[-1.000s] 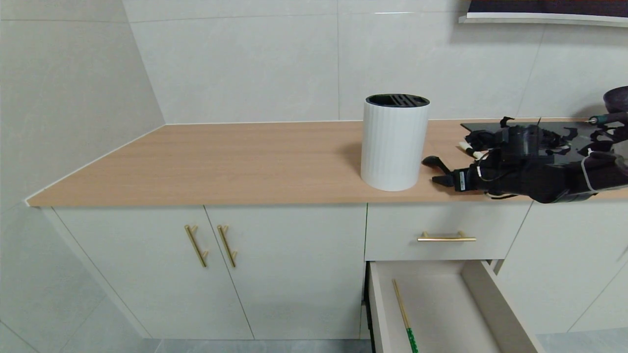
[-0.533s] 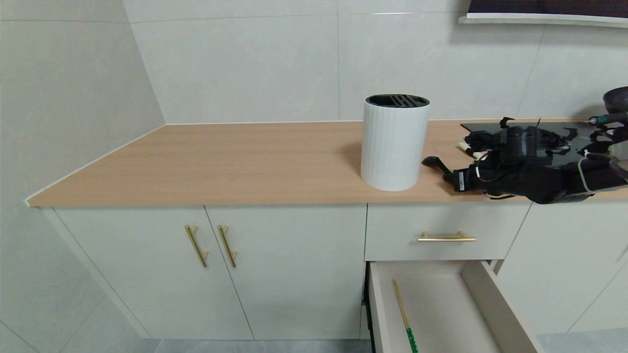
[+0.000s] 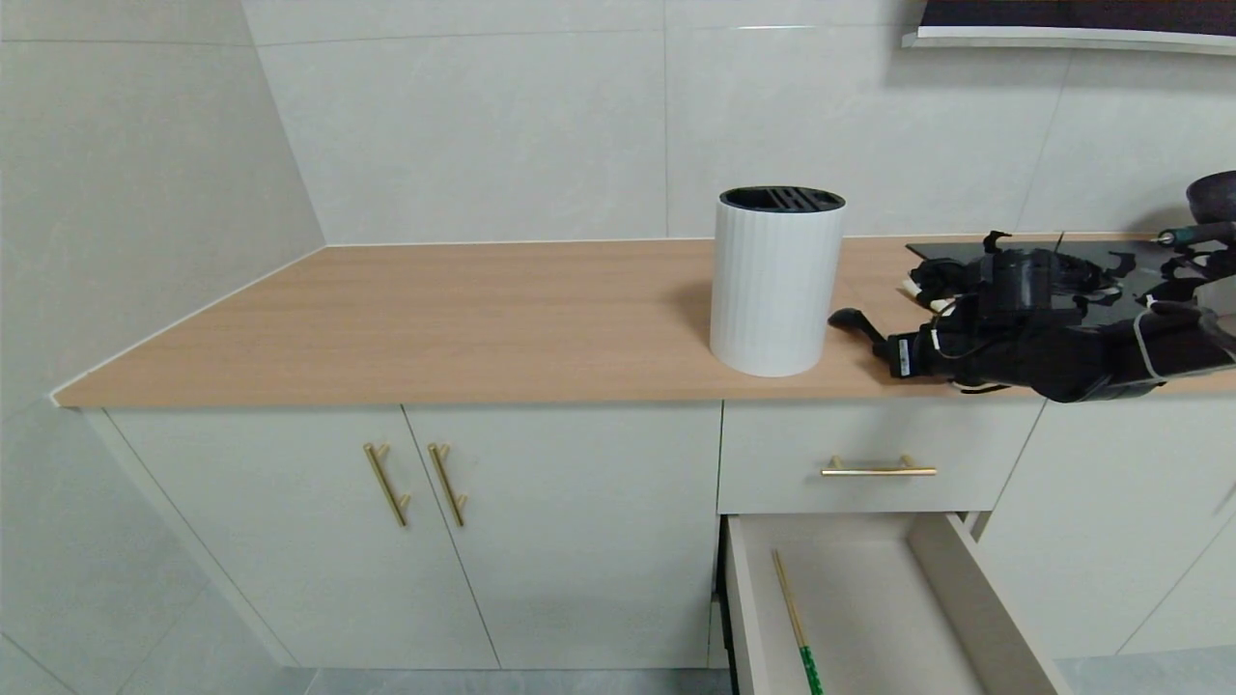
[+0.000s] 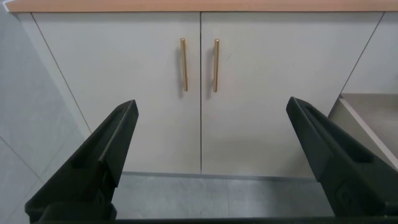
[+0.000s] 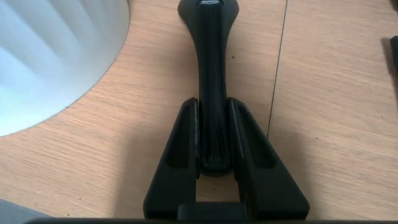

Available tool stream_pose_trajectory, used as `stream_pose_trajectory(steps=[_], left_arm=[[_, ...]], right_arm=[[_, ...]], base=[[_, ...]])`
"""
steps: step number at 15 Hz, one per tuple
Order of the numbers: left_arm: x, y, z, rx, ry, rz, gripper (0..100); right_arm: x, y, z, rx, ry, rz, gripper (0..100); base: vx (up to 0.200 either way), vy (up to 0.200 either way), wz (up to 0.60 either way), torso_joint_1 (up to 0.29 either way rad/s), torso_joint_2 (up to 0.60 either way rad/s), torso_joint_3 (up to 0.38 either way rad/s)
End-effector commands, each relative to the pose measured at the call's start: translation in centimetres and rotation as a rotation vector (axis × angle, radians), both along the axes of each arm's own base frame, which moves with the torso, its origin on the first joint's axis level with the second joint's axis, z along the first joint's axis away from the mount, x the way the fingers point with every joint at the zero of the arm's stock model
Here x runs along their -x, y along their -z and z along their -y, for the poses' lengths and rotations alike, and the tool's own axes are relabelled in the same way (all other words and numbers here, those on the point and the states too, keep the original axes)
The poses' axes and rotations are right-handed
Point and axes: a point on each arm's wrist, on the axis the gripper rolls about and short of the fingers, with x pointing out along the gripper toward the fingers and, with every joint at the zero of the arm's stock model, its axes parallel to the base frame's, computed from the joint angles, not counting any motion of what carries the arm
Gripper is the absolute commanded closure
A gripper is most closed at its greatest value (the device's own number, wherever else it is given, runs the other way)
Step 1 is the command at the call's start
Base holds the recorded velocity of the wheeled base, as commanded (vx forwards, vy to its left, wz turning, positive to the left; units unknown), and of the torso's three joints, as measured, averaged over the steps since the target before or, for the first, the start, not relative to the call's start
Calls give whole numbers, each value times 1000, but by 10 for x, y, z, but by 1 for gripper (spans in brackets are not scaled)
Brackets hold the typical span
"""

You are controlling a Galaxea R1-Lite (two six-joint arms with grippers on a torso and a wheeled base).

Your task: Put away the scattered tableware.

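A black utensil (image 3: 848, 319) lies on the wooden counter (image 3: 483, 319), just right of a white ribbed holder (image 3: 775, 290) with a slotted black top. My right gripper (image 3: 884, 346) is low over the counter and shut on the utensil's slim handle (image 5: 211, 62); both fingers (image 5: 186, 130) press its sides in the right wrist view. The holder's curved wall (image 5: 56, 50) is close beside the gripper. My left gripper (image 4: 211, 155) hangs open with nothing in it, in front of the cabinet doors (image 4: 199, 93).
Below the counter a drawer (image 3: 744, 598) stands pulled out, with a wooden chopstick with a green end (image 3: 794, 608) inside. A black cooktop (image 3: 1130, 253) with a dark pan (image 3: 1215, 198) sits at the counter's right end. The counter's left half is bare wood.
My right gripper has shifted very slightly to the left and its fingers have closed on the utensil's handle. The holder and drawer have not moved.
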Motion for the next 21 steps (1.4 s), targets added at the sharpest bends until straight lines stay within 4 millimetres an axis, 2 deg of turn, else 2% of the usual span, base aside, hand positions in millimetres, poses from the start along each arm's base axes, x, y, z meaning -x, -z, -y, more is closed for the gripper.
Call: stream_pose_trajectory(steps=[1, 4, 6, 7, 8, 9, 11, 14, 16, 17, 19, 21], left_arm=[[0, 0, 0, 0, 0, 0, 0], [0, 0, 0, 0, 0, 0, 0], [0, 0, 0, -1, 0, 0, 0], [0, 0, 0, -1, 0, -1, 0], [0, 0, 0, 0, 0, 0, 0], [0, 0, 0, 0, 0, 0, 0], [0, 0, 0, -1, 0, 0, 0], [0, 0, 0, 0, 0, 0, 0], [0, 0, 0, 0, 0, 0, 0], [0, 0, 0, 0, 0, 0, 0], [0, 0, 0, 0, 0, 0, 0], [0, 0, 0, -1, 0, 0, 0]], right_arm=[[6, -13, -2, -10, -4, 27, 100], [28, -44, 1, -64, 19, 63, 100], [63, -78, 5, -79, 68, 104, 100], [70, -83, 6, -81, 77, 106, 100], [99, -96, 9, -94, 87, 97, 100], [122, -97, 11, -101, 94, 53, 100], [171, -87, 16, -92, 83, -19, 100], [210, -77, 13, -86, 57, -47, 100], [221, -62, 13, -76, 54, -95, 100], [221, -61, 13, -74, 52, -98, 100], [225, -45, 9, -36, 18, -148, 100], [222, -42, 9, -33, 23, -163, 100]], base=[[0, 0, 0, 0, 0, 0], [0, 0, 0, 0, 0, 0], [0, 0, 0, 0, 0, 0], [0, 0, 0, 0, 0, 0], [0, 0, 0, 0, 0, 0], [0, 0, 0, 0, 0, 0], [0, 0, 0, 0, 0, 0], [0, 0, 0, 0, 0, 0], [0, 0, 0, 0, 0, 0], [0, 0, 0, 0, 0, 0], [0, 0, 0, 0, 0, 0], [0, 0, 0, 0, 0, 0]])
